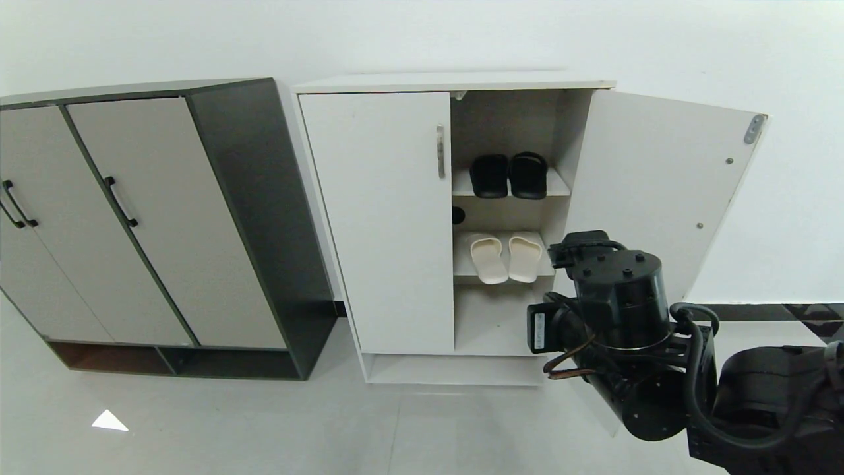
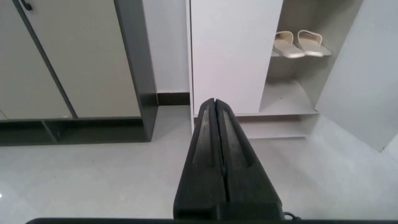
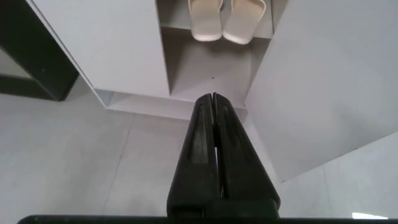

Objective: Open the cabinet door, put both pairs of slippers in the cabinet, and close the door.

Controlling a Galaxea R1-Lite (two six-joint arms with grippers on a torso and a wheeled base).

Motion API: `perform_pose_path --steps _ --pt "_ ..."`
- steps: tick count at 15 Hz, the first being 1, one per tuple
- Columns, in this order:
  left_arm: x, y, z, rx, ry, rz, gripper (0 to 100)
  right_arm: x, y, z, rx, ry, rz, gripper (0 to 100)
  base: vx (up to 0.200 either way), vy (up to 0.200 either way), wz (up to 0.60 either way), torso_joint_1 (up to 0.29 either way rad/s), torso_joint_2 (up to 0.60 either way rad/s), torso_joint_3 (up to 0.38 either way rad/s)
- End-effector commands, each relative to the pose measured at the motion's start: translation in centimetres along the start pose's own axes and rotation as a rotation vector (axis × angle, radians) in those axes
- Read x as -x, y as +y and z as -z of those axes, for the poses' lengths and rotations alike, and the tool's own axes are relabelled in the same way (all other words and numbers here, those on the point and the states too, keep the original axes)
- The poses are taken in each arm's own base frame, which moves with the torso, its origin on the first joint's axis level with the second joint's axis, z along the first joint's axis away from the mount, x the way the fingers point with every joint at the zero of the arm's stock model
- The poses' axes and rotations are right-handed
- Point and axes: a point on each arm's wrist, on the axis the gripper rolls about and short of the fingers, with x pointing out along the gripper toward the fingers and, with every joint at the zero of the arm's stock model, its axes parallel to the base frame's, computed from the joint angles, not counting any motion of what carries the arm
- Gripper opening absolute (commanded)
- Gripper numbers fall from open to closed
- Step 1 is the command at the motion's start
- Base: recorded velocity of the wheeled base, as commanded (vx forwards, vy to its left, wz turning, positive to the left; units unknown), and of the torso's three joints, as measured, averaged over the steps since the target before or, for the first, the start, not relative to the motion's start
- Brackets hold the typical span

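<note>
Your right claw [image 3: 214, 101] is pinched together near the open door [image 1: 659, 191]; left claw [image 2: 215, 107] is together too; black slippers [image 1: 508, 175] sit on the upper shelf [image 1: 558, 190] of the cabinet [image 1: 376, 218], cream slippers [image 1: 506, 258] on the shelf below [image 1: 461, 265].

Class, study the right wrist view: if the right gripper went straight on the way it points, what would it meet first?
The right gripper would probably enter the white cabinet's bottom compartment and meet its floor panel first, under the white slippers, beside the open door. Depth is unclear.
</note>
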Motion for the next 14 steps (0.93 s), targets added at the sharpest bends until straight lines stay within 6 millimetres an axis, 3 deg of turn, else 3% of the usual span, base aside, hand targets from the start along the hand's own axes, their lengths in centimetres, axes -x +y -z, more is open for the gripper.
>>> perform_pose_path --steps 1,7,14 --pt "0.0 0.0 -0.01 0.0 -0.001 0.0 0 -0.09 0.07 0.08 0.004 0.001 0.0 0 0.0 0.0 0.0 -0.002 -0.19 -0.183" --pt "0.0 0.0 -0.01 0.0 -0.001 0.0 0 -0.09 0.04 0.17 0.009 0.004 0.001 0 0.0 0.0 0.0 0.034 -0.37 -0.346" --pt "0.0 0.0 -0.01 0.0 -0.001 0.0 0 -0.15 -0.03 0.15 0.008 0.004 0.004 0 0.0 0.0 0.0 0.131 -0.47 -0.337"
